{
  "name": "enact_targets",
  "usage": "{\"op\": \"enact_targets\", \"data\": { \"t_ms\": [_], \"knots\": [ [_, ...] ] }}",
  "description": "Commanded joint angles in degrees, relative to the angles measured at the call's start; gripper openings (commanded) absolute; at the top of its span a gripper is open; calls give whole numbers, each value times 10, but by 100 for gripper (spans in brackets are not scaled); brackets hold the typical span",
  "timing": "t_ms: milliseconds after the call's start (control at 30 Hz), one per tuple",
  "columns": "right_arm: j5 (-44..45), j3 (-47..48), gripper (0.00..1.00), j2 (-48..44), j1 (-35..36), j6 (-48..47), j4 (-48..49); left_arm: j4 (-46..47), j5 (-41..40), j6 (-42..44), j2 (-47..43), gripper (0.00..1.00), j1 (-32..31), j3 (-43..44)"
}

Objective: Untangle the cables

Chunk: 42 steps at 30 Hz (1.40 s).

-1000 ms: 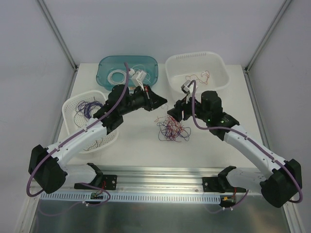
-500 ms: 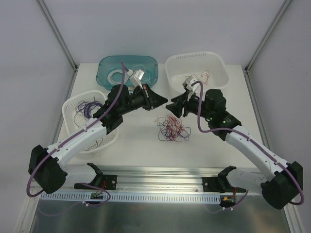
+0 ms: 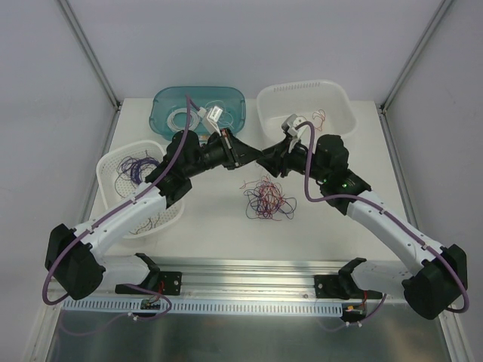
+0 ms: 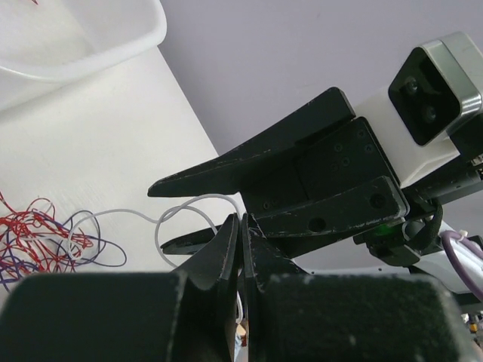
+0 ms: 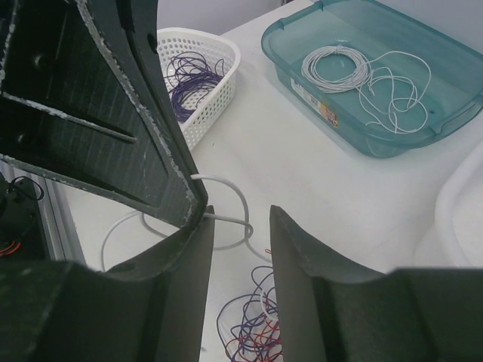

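Observation:
The cables point(image 3: 266, 200) lie as a loose clump of red, dark purple and white wires on the table's middle. My left gripper point(image 3: 251, 156) is shut on a white wire point(image 4: 181, 205) that trails from the clump point(image 4: 41, 240) up into its tips point(image 4: 245, 219). My right gripper point(image 3: 266, 161) is open and meets the left one tip to tip above the clump. In the right wrist view the white wire point(image 5: 240, 197) loops through the gap of my right gripper point(image 5: 241, 211), untouched by either finger, with the clump point(image 5: 253, 332) below.
A teal bin point(image 3: 160, 113) with white wires point(image 3: 181, 118) stands at the back. A white tub point(image 3: 346, 113) holding red wires point(image 3: 314, 118) is back right. A white basket point(image 3: 109, 162) with purple wires point(image 3: 136, 164) is at the left. A metal rail point(image 3: 249, 283) runs along the near edge.
My right gripper has risen from beside the clump and moved back-left to the left gripper's tips. The left gripper has barely moved.

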Motion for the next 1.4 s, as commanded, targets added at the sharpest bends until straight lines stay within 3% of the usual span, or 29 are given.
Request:
{"op": "enact_targets", "data": {
  "t_ms": [0,167,200,267,800,1000,1233,1367],
  "knots": [
    [-16,34,38,0,6,5,50,34,15,-20,3,0,3,20],
    [-13,30,24,-2,7,9,51,29,0,-18,0,0,3,17],
    [-11,30,11,-5,7,8,48,23,-9,-15,-4,0,3,17],
    [-6,24,1,-11,8,6,42,14,-19,-5,-7,0,4,17],
    [-8,-26,1,-73,-53,89,33,-50,-90,43,-78,0,77,-21],
    [9,-59,1,-102,-83,181,72,-61,-105,51,-93,0,94,-46],
    [35,-67,1,-120,-104,277,113,-62,-69,41,-59,0,94,-84],
    [55,-70,1,-115,-104,327,142,-15,-29,23,-27,0,81,-101]
  ]
}}
